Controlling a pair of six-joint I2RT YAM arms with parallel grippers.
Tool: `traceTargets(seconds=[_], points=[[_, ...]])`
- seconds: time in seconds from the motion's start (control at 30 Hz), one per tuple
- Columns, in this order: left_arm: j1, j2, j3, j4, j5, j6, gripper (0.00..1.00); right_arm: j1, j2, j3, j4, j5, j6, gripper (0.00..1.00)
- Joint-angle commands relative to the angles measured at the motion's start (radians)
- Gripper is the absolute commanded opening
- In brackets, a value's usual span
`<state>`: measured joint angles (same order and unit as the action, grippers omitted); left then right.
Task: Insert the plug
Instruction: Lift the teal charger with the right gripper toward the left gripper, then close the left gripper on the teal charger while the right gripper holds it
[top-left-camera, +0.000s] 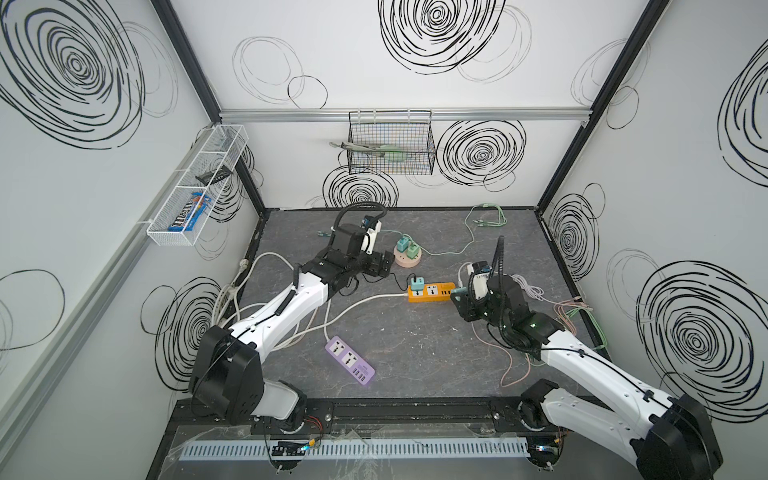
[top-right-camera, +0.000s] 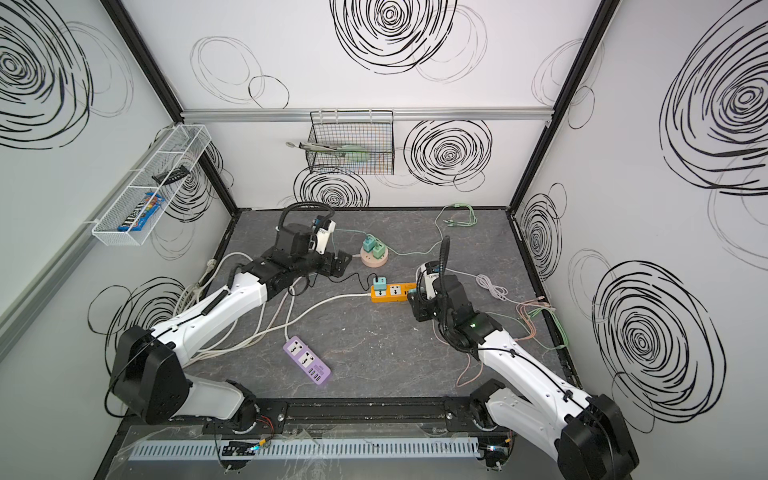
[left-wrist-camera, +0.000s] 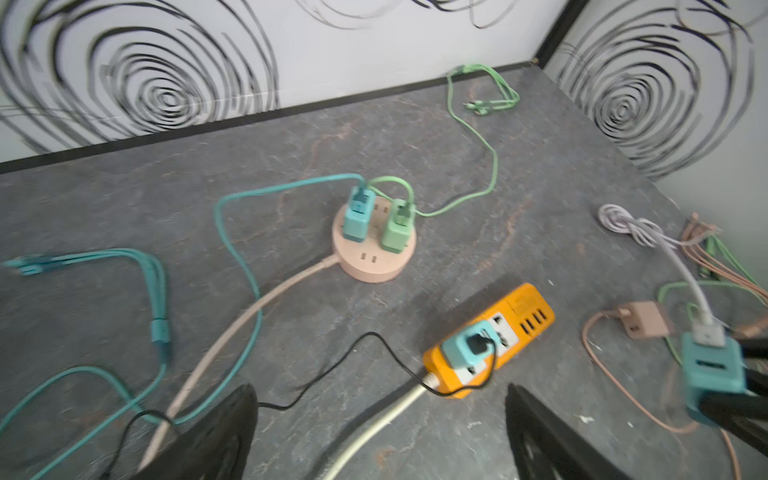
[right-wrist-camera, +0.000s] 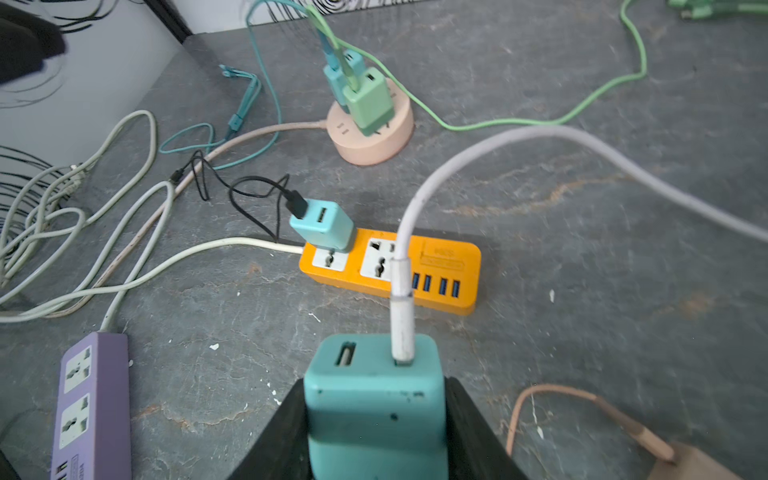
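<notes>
My right gripper (right-wrist-camera: 375, 384) is shut on a teal cube plug (right-wrist-camera: 374, 399), its black fingers pressed against both sides. A pale cable runs out of the plug's top. The plug hangs above the table just off the right end of the orange power strip (right-wrist-camera: 449, 266), seen in both top views (top-left-camera: 457, 296) (top-right-camera: 412, 296). On the strip, another teal plug (right-wrist-camera: 322, 226) with a black cable sits in one socket; the socket beside it (right-wrist-camera: 376, 257) is free. My left gripper (left-wrist-camera: 380, 415) is open and holds nothing, hovering left of the strip (top-left-camera: 432, 292) near the round hub.
A round pink hub (top-left-camera: 407, 259) carries a teal and a green plug. A purple power strip (top-left-camera: 349, 361) lies near the front. A tan plug (left-wrist-camera: 640, 320) and loose pink, green and white cables lie along the right and left sides. Wire baskets hang on the walls.
</notes>
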<state>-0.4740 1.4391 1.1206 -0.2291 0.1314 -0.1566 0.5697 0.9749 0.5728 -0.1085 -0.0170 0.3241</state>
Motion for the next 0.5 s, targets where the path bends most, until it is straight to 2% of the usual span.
traceTargets(seconds=[0.0,0.27,0.47], points=[[-0.022,0.018,0.047,-0.021,0.152,0.019,0.97,0.036,0.003,0.020,0.133,0.009,-0.139,0.43],[-0.032,0.001,0.046,-0.023,0.388,0.038,0.99,0.099,-0.017,-0.024,0.311,-0.052,-0.327,0.44],[-0.044,0.019,0.065,-0.062,0.458,0.053,0.99,0.149,0.009,-0.023,0.396,-0.009,-0.437,0.44]])
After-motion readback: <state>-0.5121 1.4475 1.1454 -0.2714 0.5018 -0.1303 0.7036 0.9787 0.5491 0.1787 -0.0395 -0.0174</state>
